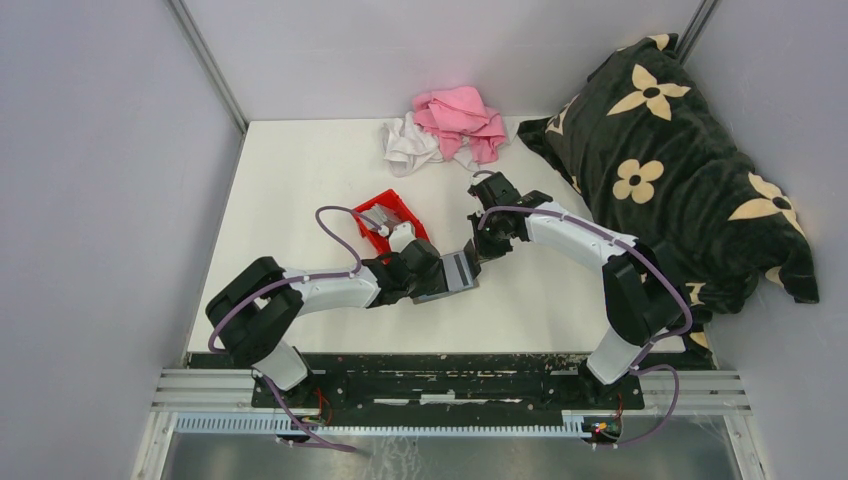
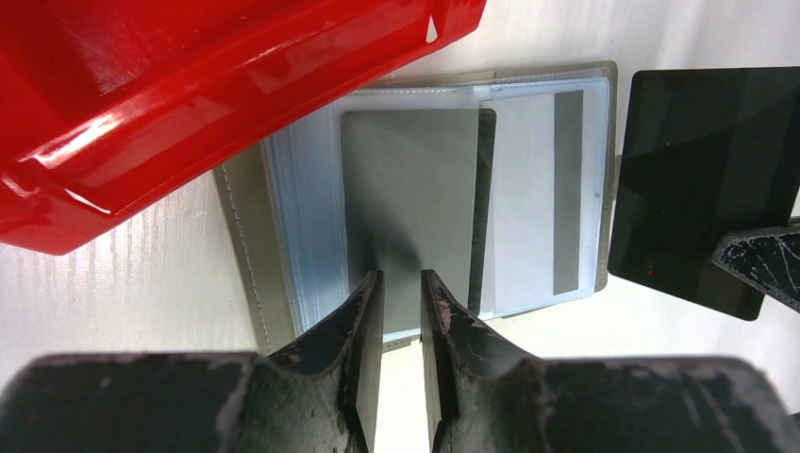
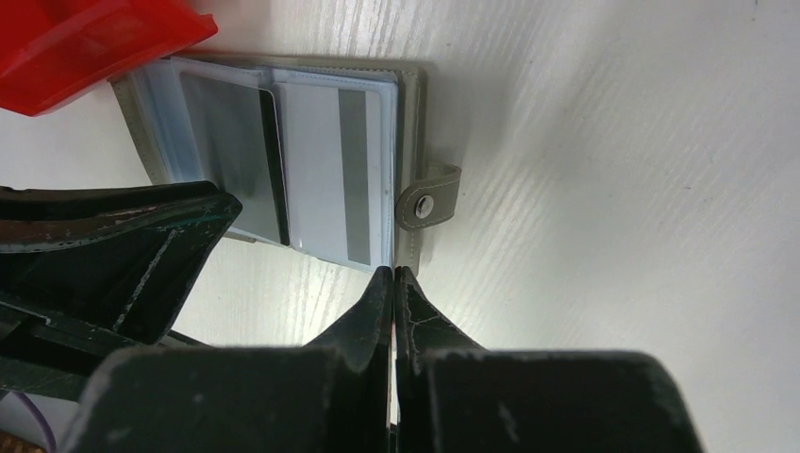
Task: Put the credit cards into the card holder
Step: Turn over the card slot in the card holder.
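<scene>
White table (image 1: pixel 300 180) carries the open card holder (image 2: pixel 538 189) just ahead of the left hand (image 2: pixel 401 283), its 2 fingers narrowly parted at the near edge of a grey card (image 2: pixel 410 189) on its clear sleeves (gripped or only pressed, I cannot tell), the right hand (image 3: pixel 393 276) closed on a dark card, tips at the holder's edge.

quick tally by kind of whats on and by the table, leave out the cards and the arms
cloths: 2, a pink cloth and a white cloth
red bin: 1
card holder: 1, lying open
black flower-print pillow: 1
total: 5
</scene>
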`<state>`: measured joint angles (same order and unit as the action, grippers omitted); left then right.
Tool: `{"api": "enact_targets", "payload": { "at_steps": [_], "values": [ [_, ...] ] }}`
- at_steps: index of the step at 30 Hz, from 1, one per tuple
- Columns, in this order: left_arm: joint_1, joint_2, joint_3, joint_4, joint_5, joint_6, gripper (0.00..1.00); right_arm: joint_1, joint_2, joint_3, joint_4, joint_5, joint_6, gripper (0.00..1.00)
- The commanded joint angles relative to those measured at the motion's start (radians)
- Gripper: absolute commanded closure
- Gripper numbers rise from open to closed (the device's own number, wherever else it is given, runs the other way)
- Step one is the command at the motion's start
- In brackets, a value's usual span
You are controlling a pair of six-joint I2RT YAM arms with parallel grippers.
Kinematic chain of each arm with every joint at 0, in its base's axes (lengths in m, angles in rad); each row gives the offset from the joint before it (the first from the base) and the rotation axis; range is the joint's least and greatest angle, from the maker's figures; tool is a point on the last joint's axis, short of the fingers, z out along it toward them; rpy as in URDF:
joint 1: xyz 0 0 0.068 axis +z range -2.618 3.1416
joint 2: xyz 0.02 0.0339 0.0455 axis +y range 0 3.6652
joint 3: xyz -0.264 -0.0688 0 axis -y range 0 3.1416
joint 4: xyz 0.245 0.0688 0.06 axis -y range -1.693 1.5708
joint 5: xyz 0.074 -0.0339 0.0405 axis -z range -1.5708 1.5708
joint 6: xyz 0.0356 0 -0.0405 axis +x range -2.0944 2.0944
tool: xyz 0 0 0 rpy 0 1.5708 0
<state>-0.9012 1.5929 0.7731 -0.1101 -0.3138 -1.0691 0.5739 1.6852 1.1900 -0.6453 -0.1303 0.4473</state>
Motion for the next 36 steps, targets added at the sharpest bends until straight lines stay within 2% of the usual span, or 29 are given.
{"api": "enact_targets", "payload": {
  "at_steps": [1, 36],
  "values": [
    [-0.008, 0.033, -0.011, -0.056, -0.004, 0.009, 0.72, -0.003, -0.009, 0.005, 0.013, 0.037, -0.018, 0.99],
    [-0.009, 0.033, -0.018, -0.057, 0.002, 0.007, 0.72, -0.003, 0.002, -0.025, 0.063, -0.033, 0.024, 0.99]
  ]
}}
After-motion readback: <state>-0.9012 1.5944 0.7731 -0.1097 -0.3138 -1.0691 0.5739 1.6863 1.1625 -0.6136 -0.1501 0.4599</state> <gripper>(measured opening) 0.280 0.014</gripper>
